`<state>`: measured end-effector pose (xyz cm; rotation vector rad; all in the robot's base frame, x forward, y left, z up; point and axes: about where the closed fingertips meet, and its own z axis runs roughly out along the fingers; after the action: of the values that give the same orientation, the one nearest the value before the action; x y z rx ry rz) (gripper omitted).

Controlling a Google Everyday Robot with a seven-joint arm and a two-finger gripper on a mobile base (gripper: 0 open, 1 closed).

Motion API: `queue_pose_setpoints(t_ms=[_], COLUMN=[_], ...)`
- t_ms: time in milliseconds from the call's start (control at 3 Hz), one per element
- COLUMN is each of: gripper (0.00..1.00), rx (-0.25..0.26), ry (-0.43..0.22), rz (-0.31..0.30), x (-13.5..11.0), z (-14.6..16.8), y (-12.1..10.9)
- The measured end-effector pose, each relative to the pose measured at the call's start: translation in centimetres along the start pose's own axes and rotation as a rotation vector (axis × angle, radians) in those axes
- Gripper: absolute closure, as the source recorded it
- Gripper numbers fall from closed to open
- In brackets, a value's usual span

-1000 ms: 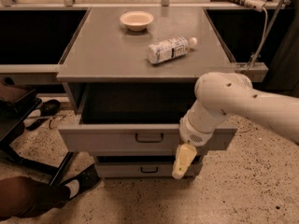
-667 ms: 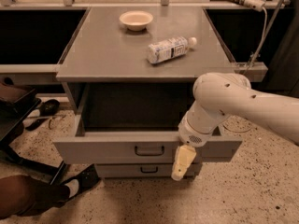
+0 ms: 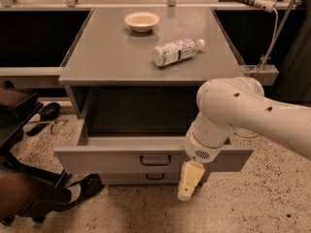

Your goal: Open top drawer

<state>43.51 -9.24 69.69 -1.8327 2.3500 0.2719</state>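
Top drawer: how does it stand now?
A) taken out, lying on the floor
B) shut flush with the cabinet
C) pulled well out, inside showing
C: the top drawer stands with its front well forward of the cabinet, and the gripper hangs before it, right of the handle.

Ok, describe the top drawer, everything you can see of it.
The top drawer is grey metal, with a tall flat front and a small black loop handle at centre. It stands pulled out from the cabinet, its inside plain and shadowed. The tool hangs before its front, right of the handle.
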Motion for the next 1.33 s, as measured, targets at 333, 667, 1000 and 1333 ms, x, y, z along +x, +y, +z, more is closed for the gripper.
queue_pose_setpoints(t_ms=[333,667,1000,1333], gripper=[0.00,0.00,0.00,0.00], rx=[-0.061,-0.110,-0.157,-0.157], ry=[0.005,0.011,0.025,0.026], rz=[-0.003,-0.001,-0.012,-0.012], x=[0.1,0.2,0.0,0.0], z=[1.6,2.1,0.3,0.3], y=[0.6,2.2,8.3,8.3])
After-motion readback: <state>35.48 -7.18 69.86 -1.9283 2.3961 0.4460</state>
